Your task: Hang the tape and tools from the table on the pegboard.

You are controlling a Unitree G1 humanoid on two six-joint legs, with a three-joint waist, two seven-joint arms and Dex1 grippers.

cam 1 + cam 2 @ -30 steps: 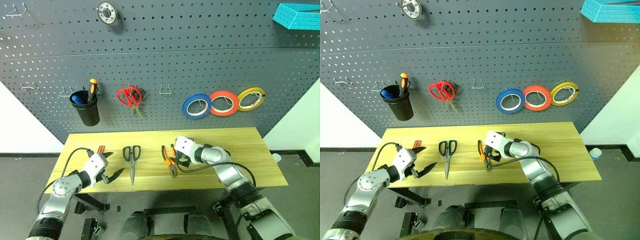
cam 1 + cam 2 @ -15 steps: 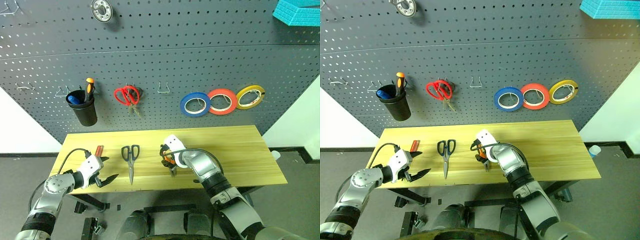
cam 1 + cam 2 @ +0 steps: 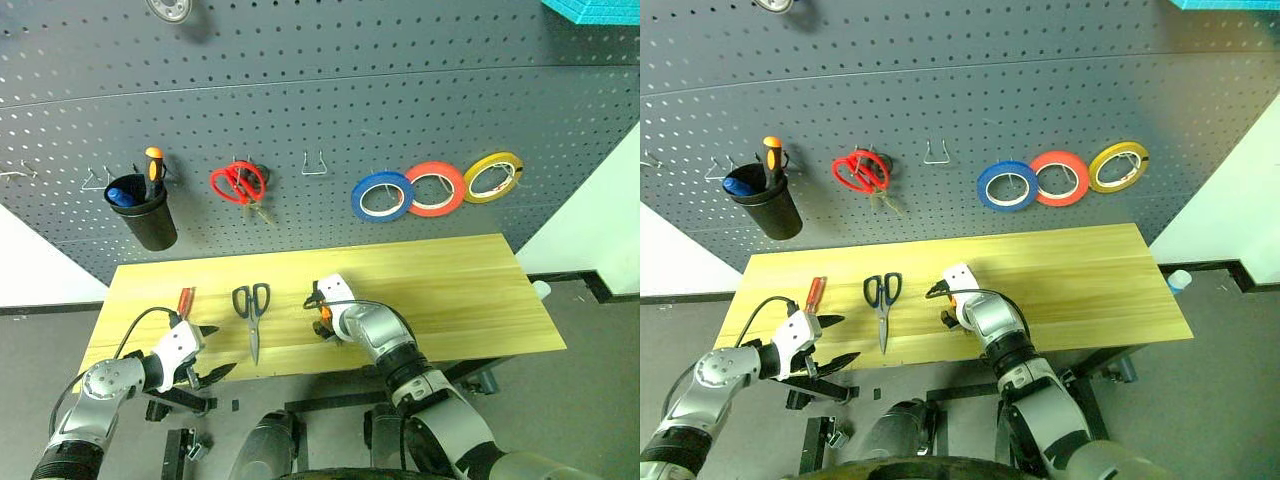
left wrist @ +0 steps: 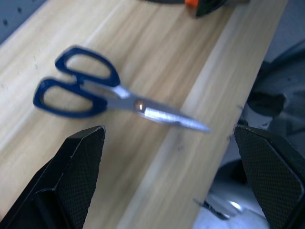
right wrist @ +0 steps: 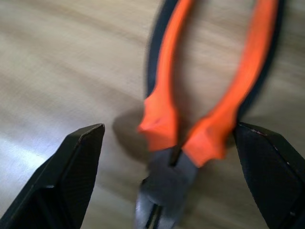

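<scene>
Dark grey pegboard (image 3: 400, 90) carries blue tape roll (image 3: 383, 196) on hook. Light wood tabletop (image 3: 470, 290) holds blue-handled scissors (image 3: 250, 310), orange-and-black pliers (image 5: 209, 100), red-handled screwdriver (image 3: 184, 300). Right claw (image 3: 318, 312) angled down over pliers, fingers wide, empty. Left claw (image 3: 205, 352) at tabletop's near edge, spread, empty.

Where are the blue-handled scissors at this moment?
In the left eye view, the blue-handled scissors lie on the table, left of centre, between the red-handled screwdriver and the pliers.
</scene>
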